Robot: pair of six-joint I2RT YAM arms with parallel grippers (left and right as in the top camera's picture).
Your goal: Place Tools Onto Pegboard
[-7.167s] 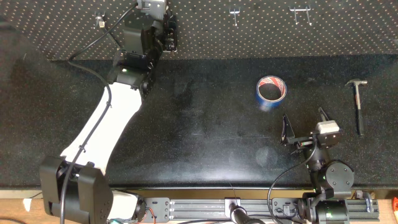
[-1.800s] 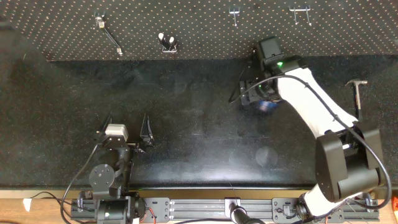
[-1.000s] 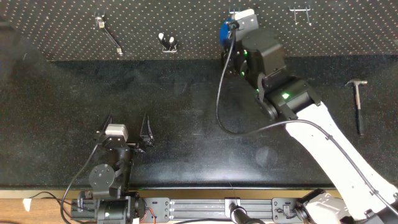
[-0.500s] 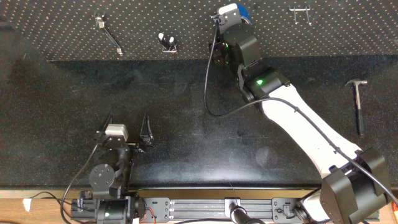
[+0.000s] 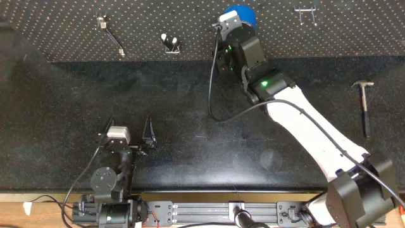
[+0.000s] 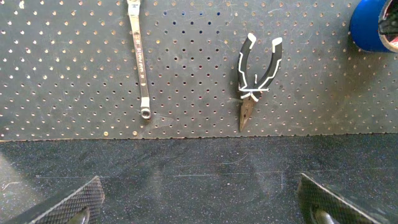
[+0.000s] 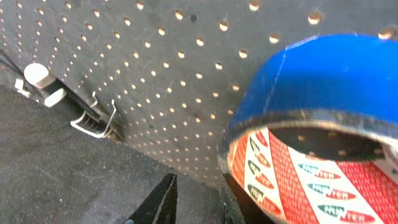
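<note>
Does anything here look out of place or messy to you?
Only the hammer stands out: it lies alone on the table at the right, while the wrench and pliers hang on the pegboard. The right gripper is empty beside a tape roll on the board. Nothing looks spilled or broken.

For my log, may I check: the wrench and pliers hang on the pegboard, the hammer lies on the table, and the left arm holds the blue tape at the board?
Nearly: the top view shows the right gripper empty beside the blue tape on the pegboard; the left gripper sits open near its base. The rest stands.
</note>
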